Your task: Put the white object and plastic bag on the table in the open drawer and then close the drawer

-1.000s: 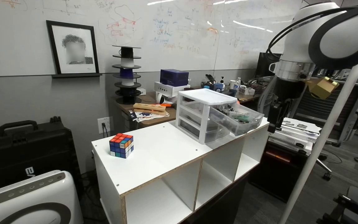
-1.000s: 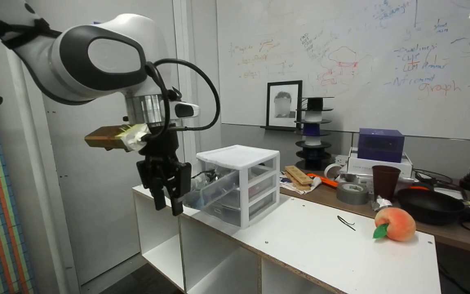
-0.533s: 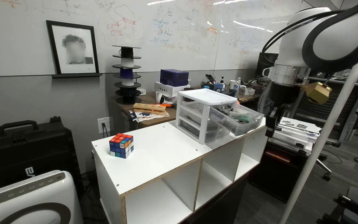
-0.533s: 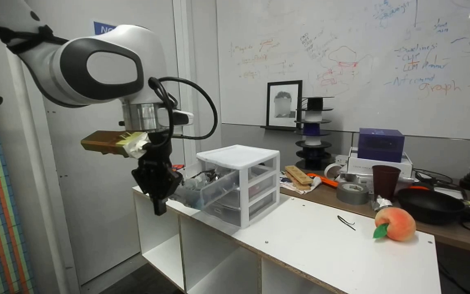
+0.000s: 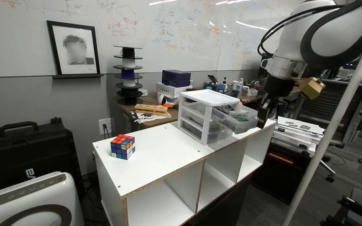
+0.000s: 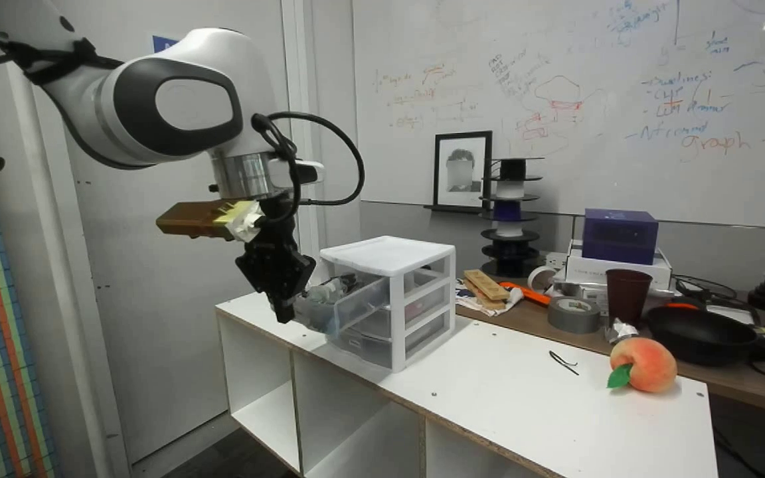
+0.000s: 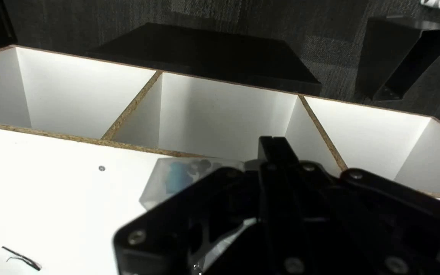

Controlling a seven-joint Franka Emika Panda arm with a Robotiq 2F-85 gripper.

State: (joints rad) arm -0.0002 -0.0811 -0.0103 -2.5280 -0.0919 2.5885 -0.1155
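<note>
Plastic drawer (image 6: 358, 307) juts open, its front just beside the end effector (image 6: 283, 317).

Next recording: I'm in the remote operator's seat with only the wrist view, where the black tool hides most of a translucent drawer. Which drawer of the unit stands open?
Observer: The top drawer of the white-framed unit; both exterior views show it pulled out.
Operator: Where is the tool relative to its front?
Observer: Just beyond its outer end, outside it, in both exterior views. They touch.
Operator: Anything inside that I'm missing?
Observer: Yes. In an exterior view, a green item shows in it.
</note>
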